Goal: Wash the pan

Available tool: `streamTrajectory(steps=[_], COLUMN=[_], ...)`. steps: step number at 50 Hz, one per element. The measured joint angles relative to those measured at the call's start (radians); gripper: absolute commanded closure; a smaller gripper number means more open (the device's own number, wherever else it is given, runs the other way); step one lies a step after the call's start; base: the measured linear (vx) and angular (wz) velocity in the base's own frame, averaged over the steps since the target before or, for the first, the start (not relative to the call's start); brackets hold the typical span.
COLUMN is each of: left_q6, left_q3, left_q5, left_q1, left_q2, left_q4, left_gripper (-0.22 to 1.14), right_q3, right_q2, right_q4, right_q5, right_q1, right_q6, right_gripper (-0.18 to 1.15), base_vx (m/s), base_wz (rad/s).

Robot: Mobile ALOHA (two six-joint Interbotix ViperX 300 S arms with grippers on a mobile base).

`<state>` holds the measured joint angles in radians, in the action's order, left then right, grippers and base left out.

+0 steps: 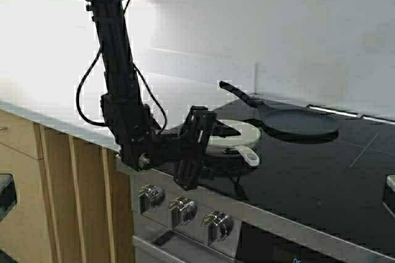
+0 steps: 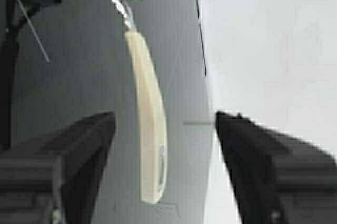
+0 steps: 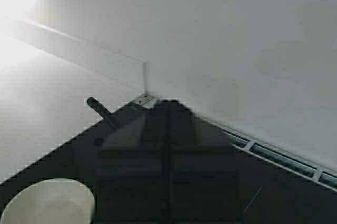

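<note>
The cream pan sat on the black glass cooktop, the larger black pan just behind it. The left gripper hung over the front edge, jaws wide — its wrist view showed the pale handle between them, untouched. The right gripper showed its jaws closed, empty.

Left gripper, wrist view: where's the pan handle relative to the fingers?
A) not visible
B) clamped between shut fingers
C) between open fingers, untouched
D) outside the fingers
C: the left gripper is open, and the pan handle lies in the gap clear of both fingers.
</note>
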<state>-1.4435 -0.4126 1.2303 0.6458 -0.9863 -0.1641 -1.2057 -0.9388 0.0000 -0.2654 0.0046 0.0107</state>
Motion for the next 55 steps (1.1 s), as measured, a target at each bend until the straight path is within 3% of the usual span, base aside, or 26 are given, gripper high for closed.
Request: streamTrajectory(steps=[55], left_q6=[-0.144], left_q3=[0.322], left_q5=[-0.06], left_q1=[0.025], left_q2=[-0.152], left_q4=[0.006], left_gripper=[-0.02], right_q3=[-0.002], right_q2=[0.008], right_q4=[0.0], right_q5=[0.0], right_q1=[0.0], right_q6=[-0.002], right_gripper=[0.9], base_vx=[0.0], base_wz=[0.0])
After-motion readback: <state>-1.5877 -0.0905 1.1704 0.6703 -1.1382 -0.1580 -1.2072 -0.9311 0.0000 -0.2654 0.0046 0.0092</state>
